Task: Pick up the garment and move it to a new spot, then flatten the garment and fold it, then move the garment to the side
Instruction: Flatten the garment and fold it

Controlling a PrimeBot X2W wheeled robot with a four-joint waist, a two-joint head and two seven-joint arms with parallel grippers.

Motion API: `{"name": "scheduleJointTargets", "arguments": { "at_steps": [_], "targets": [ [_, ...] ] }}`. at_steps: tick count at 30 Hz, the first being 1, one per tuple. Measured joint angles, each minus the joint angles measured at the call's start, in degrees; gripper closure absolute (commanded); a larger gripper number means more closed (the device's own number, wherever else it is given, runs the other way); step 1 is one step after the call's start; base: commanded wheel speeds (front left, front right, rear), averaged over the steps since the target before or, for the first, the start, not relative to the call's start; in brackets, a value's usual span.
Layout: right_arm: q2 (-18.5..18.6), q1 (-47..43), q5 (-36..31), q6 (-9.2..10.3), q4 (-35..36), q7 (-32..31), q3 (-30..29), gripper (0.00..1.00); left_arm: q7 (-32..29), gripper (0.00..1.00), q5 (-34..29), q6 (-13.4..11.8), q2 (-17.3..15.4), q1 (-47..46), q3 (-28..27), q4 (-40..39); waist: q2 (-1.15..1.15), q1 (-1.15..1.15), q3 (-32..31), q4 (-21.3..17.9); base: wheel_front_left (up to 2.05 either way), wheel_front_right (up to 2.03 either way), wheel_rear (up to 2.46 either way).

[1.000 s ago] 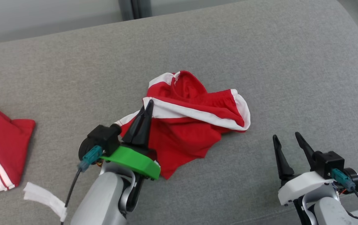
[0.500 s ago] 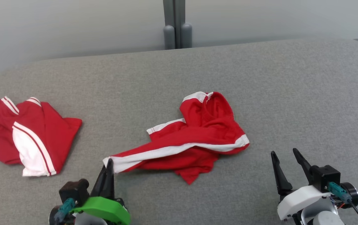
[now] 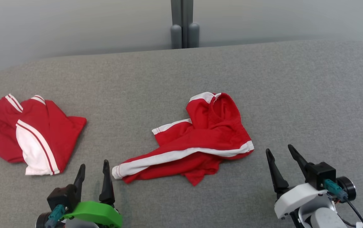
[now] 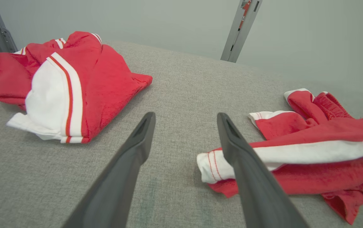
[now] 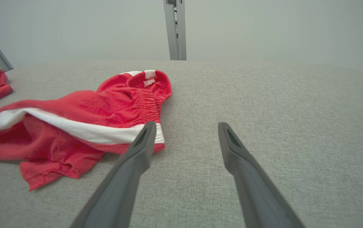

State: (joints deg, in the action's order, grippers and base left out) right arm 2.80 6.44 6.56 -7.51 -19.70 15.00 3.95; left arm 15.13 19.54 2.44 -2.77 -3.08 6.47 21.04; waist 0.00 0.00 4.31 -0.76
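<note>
A crumpled pair of red shorts with white side stripes (image 3: pixel 200 139) lies mid-surface, one leg stretched toward the lower left. In the left wrist view the shorts (image 4: pixel 308 158) lie at the right, their white hem just behind the right fingertip. My left gripper (image 3: pixel 93 166) is open just left of that hem, holding nothing; its fingers (image 4: pixel 143 133) frame bare fabric surface. My right gripper (image 3: pixel 279 151) is open to the right of the shorts' waistband corner, apart from it. The right wrist view has the shorts (image 5: pixel 83 123) at the left, elastic waistband near the left fingertip.
A second red and white garment (image 3: pixel 26 136) lies bunched at the far left of the grey padded surface (image 3: pixel 295 95); it is also in the left wrist view (image 4: pixel 58 82). A grey wall and a vertical post (image 3: pixel 184 28) stand behind the surface's rounded far edge.
The camera view shifted early on. My left gripper dragged the shorts' leg out to the lower left, then opened and let go of the hem. The right gripper stayed open.
</note>
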Motion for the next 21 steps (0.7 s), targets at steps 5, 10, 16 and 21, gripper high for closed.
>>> {"name": "scheduleJointTargets", "arguments": {
  "at_steps": [5,10,16,21],
  "targets": [
    [0.13,3.78,-1.98,0.00,-1.47,0.01,0.79,0.00,0.00,0.00,0.26,0.08,0.00,-2.35,1.21,-0.63,0.00,0.00,2.29,0.77,0.00,0.00,0.00],
    [1.13,6.96,-3.66,0.00,-5.16,0.00,1.74,0.00,0.00,0.00,1.18,0.24,0.00,-4.21,2.42,-0.85,0.00,0.00,5.21,1.89,0.00,0.00,0.00],
    [1.44,9.57,-5.04,0.00,-8.17,0.00,4.52,0.00,-0.01,0.00,1.60,0.33,0.00,-5.65,3.47,-1.31,0.00,0.00,9.02,3.49,0.00,0.00,0.00],
    [1.87,9.67,-4.46,0.00,-8.16,0.00,6.76,0.00,0.00,0.00,1.62,0.40,0.00,-5.89,3.81,-1.71,0.00,0.00,10.41,4.14,0.00,0.00,0.00]
  ]
}}
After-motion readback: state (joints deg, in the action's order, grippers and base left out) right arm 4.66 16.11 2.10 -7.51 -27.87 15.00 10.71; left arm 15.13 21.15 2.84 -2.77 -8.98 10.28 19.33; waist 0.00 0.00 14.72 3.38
